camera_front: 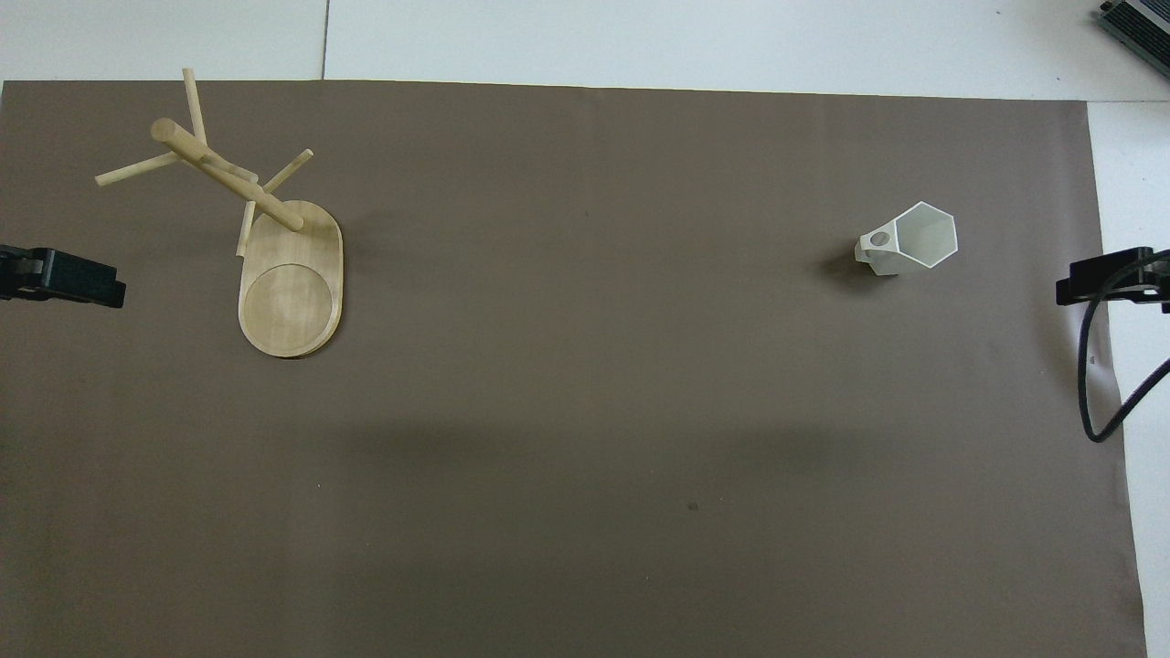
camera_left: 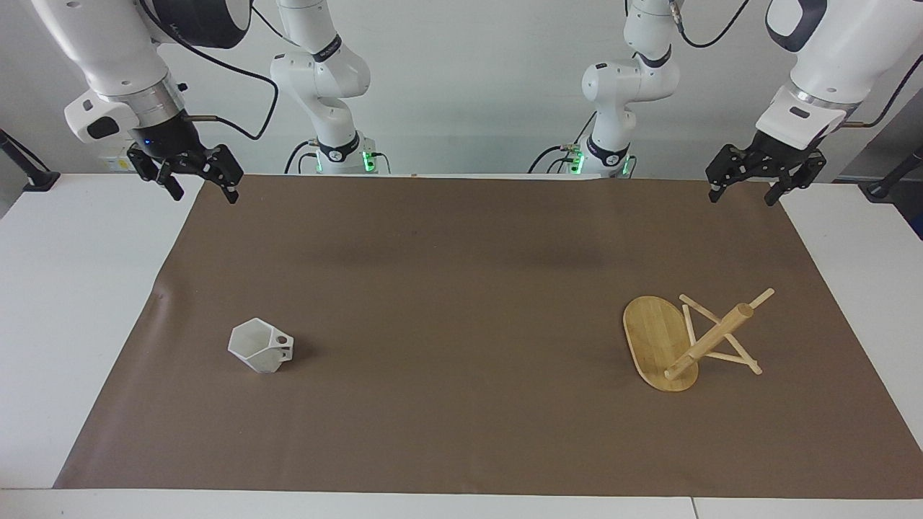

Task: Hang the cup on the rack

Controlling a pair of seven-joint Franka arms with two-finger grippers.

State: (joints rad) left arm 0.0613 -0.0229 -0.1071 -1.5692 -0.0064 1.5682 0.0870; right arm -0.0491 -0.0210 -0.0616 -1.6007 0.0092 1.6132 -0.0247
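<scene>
On the desk (camera_left: 86,303) the rack (camera_left: 689,342) is standing near the left arm's end and the cup (camera_left: 261,346) near the right arm's — each well apart from the raised, waiting left pincer (camera_left: 746,193) and right pincer (camera_left: 203,191), both spread and holding nothing.

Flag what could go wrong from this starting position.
1. The cup is small and faceted; the right gripper, open and raised, might slip on its angled walls.
2. The rack has thin pegs, and the handle hole is small, so threading could miss.
3. The left gripper waits open; nothing steadies the rack.
</scene>
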